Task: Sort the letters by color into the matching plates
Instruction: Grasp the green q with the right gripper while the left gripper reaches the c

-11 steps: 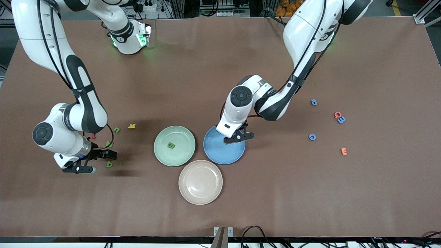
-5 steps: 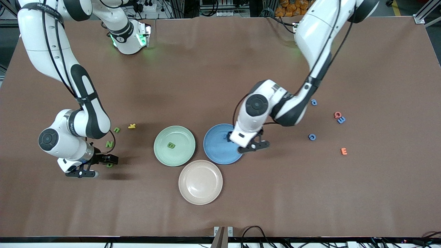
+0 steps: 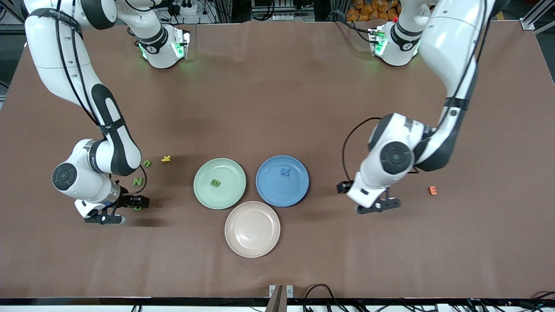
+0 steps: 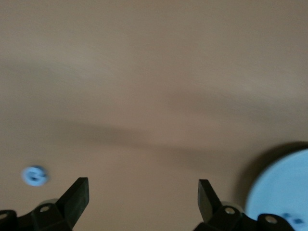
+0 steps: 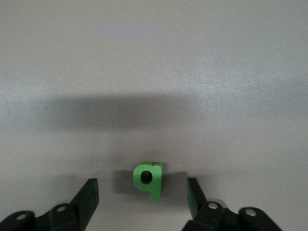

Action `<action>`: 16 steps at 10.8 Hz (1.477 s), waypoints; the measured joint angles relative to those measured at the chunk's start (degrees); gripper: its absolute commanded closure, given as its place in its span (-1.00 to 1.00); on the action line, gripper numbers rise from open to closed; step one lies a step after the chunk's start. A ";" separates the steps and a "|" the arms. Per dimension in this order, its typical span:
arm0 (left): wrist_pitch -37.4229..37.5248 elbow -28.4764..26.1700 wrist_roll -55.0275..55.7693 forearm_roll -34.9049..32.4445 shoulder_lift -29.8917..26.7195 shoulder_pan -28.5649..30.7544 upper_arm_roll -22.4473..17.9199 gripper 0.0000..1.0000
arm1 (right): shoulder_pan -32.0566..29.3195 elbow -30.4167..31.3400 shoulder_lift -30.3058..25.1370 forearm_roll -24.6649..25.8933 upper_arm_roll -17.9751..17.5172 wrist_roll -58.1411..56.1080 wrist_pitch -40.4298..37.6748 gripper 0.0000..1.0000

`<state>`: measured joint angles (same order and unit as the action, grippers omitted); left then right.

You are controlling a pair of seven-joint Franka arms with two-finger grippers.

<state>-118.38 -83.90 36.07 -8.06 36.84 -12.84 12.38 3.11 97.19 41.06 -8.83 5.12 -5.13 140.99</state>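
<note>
The right wrist view shows what the front view half hides: a green letter [image 5: 148, 180] lying flat on the table [image 3: 277, 99] between the spread fingers of the right gripper [image 5: 142, 198], neither finger touching it; from the front camera the same letter [image 3: 138, 208] is only a green speck beside the gripper [image 3: 119, 211], partly covered by its finger. The left wrist view shows the left gripper [image 4: 143, 198] with its fingers wide apart and nothing between them, over bare table, a small blue letter [image 4: 34, 175] to one side and the rim of the blue plate [image 4: 284, 185] to the other. In the front view the left gripper [image 3: 378, 206] hangs between the blue plate [image 3: 269, 190] and an orange letter E [image 3: 432, 190]; a blue X [image 3: 285, 172] lies in the blue plate; a green B [image 3: 215, 183] lies in the green plate [image 3: 208, 197]; the beige plate [image 3: 252, 229] sits nearer the camera, just beside both; a green N [image 3: 138, 181], another green letter [image 3: 147, 163] and a yellow letter [image 3: 166, 158] lie near the right arm's wrist.
</note>
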 measured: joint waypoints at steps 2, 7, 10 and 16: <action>2.15 -1.42 -3.94 0.00 -2.48 3.83 0.07 -1.00 | 0.00 0.00 0.08 0.03 -0.01 -0.03 0.06 -0.36; 2.74 -8.78 -10.45 0.00 -7.84 12.33 0.80 -1.00 | -0.06 -0.04 1.10 0.14 0.09 -1.60 1.68 0.41; -2.58 -15.10 -10.65 0.00 -9.90 14.59 1.64 -1.00 | -0.23 -0.29 0.99 0.15 0.15 -3.31 1.51 0.69; -13.04 -26.74 6.42 0.99 -12.27 14.65 0.52 -1.00 | -0.05 -0.68 0.90 0.15 -0.17 -3.70 0.04 0.73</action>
<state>-131.43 -110.65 42.49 -7.07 24.57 1.81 12.90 3.06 96.51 41.96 -8.68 4.95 -8.83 141.03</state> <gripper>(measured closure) 0.000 0.727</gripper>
